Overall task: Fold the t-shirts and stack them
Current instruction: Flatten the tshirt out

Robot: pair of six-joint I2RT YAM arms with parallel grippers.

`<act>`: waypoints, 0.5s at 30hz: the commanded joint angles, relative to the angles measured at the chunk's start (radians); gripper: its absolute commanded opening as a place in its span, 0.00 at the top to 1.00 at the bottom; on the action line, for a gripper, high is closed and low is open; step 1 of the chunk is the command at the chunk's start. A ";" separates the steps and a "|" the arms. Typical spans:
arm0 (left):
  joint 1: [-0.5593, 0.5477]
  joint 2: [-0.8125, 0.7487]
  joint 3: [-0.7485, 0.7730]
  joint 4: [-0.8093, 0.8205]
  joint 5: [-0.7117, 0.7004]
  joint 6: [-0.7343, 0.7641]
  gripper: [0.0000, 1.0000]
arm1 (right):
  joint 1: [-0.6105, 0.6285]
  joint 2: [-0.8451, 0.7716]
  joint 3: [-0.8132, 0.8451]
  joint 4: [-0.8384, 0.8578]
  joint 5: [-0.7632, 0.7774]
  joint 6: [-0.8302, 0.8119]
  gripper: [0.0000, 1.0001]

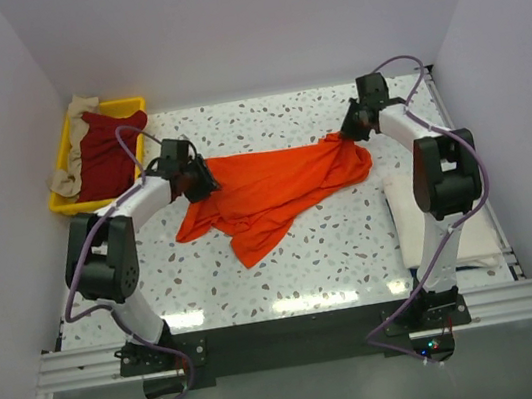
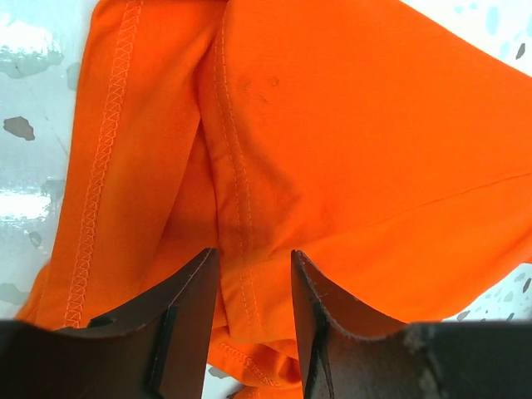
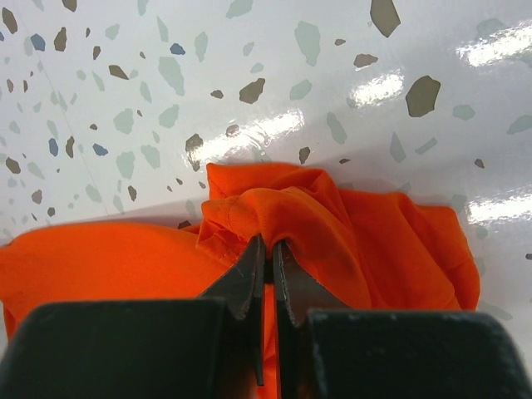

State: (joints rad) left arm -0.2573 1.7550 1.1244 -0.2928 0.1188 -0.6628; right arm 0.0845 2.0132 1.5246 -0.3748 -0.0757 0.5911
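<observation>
The bright orange t-shirt (image 1: 275, 193) lies spread and rumpled across the middle of the table. My left gripper (image 1: 194, 180) is at its left end. In the left wrist view its jaws (image 2: 253, 283) stand apart, astride a stitched seam fold of the orange cloth (image 2: 349, 133). My right gripper (image 1: 347, 136) is at the shirt's far right end. In the right wrist view it (image 3: 268, 249) is shut on a bunched pinch of the orange cloth (image 3: 391, 241). The dark red shirt (image 1: 107, 154) and the beige shirt (image 1: 72, 159) lie in the tray. A cream-white cloth (image 1: 454, 235) lies at the right edge.
The yellow plastic tray (image 1: 135, 105) stands at the far left corner against the wall. White walls close in the speckled table (image 1: 307, 264) on three sides. The right arm reaches over the cream-white cloth.
</observation>
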 commanded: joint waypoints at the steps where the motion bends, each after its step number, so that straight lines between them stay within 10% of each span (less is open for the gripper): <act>1: -0.007 0.005 0.014 0.034 -0.050 -0.024 0.55 | -0.012 -0.019 0.006 0.037 -0.025 0.007 1.00; 15: -0.025 0.049 0.000 0.052 -0.059 -0.050 0.55 | -0.025 -0.019 0.000 0.047 -0.045 0.018 1.00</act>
State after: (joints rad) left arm -0.2718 1.7908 1.1236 -0.2920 0.0708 -0.6960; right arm 0.0708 2.0132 1.5246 -0.3664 -0.1013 0.5980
